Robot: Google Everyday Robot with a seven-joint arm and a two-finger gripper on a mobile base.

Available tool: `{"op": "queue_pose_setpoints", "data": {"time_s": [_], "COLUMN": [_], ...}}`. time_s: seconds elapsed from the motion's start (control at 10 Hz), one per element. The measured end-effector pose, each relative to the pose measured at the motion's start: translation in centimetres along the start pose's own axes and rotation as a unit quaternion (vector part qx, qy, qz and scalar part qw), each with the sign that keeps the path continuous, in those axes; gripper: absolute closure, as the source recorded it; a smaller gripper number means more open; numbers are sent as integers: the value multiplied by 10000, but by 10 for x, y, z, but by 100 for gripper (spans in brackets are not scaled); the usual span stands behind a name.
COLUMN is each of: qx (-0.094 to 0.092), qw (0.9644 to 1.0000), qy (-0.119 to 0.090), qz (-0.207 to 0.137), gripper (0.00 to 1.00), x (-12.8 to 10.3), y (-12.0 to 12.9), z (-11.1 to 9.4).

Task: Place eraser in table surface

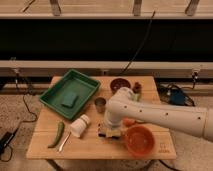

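text: none readable | labels: none | claw [111, 131] low over table surface [90, 145], unmarked

A robot lab, set up for testing.
A lone wood table [50, 145] stands on speckled floor [15, 110] before a dark wall with metal rails [60, 64], loose cables [142, 42] trailing; the white arm's gripper [109, 131] hangs low over the tabletop.
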Motion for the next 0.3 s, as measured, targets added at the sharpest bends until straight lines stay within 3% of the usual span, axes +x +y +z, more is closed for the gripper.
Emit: {"op": "queue_pose_setpoints", "data": {"time_s": [0.3], "qx": [9], "qw": [9999], "qy": [-96], "qz": [-36], "gripper": [33], "x": [-1], "y": [0], "z": [0]}}
